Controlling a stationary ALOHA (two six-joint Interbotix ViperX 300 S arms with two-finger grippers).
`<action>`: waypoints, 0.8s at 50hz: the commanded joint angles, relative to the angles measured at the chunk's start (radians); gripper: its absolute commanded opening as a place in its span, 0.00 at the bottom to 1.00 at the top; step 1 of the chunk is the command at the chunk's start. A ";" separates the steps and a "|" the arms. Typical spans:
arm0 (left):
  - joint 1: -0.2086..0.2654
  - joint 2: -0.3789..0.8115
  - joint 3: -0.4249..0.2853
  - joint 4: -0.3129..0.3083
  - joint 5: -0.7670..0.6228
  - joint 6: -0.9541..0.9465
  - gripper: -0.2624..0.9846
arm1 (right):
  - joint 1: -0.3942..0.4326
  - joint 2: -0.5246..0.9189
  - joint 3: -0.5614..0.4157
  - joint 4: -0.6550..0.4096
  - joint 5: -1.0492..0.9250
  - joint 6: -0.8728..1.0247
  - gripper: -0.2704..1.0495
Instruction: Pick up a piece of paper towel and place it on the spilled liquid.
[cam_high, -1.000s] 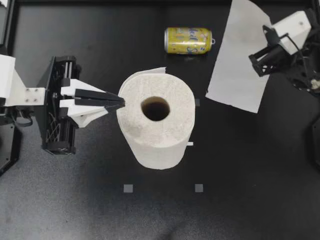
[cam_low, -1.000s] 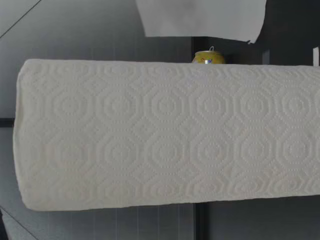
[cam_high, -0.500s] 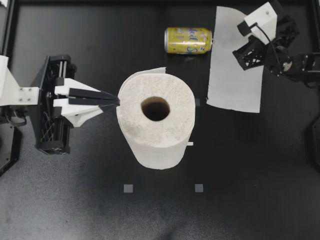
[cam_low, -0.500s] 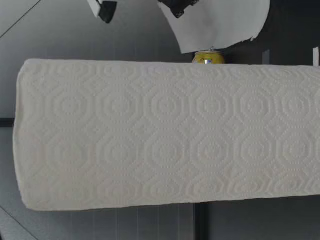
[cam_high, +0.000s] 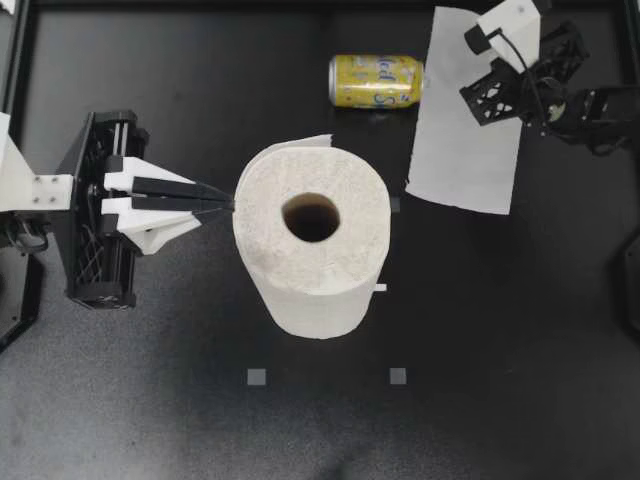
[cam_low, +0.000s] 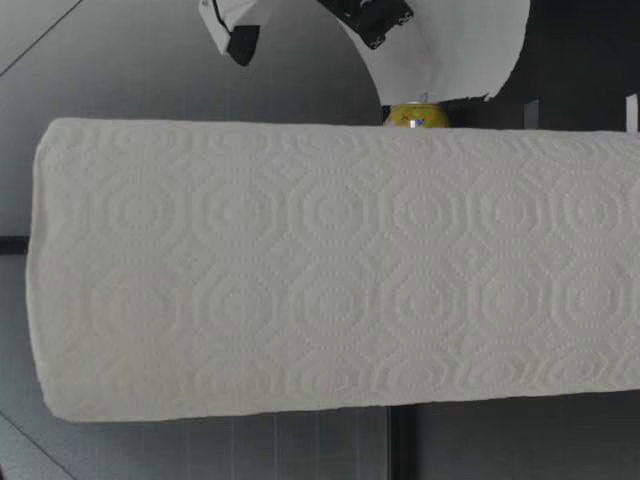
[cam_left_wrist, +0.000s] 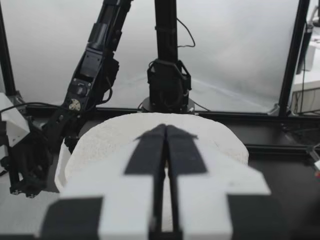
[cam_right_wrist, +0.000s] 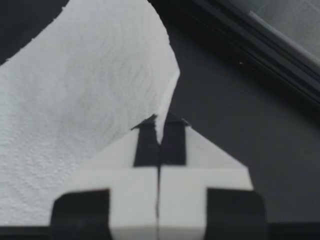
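Presently, the left gripper (cam_high: 225, 205) sits clenched, tips against the roll (cam_high: 300, 265), well left of the toppled can (cam_high: 376, 80). Just right of the can hangs the paper towel sheet (cam_high: 455, 150), long axis fore-aft, pinched by the right gripper (cam_high: 497, 92). Spill not discernible.

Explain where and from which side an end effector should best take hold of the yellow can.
Probably across the mid-body of the yellow can, coming straight down from above. It lies on its side on the table, so its curved flanks are exposed for a straddling end effector, while the paper towel sheet hangs near its tab end.
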 joint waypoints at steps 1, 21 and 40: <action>-0.002 -0.011 -0.011 0.003 -0.011 -0.002 0.28 | -0.031 -0.002 -0.023 -0.003 -0.005 0.000 0.12; -0.002 -0.021 -0.011 0.003 -0.011 -0.003 0.28 | -0.052 0.002 -0.041 0.006 -0.066 0.002 0.44; -0.002 -0.023 -0.012 0.003 -0.011 -0.003 0.28 | -0.055 -0.054 -0.015 0.038 0.086 -0.002 0.70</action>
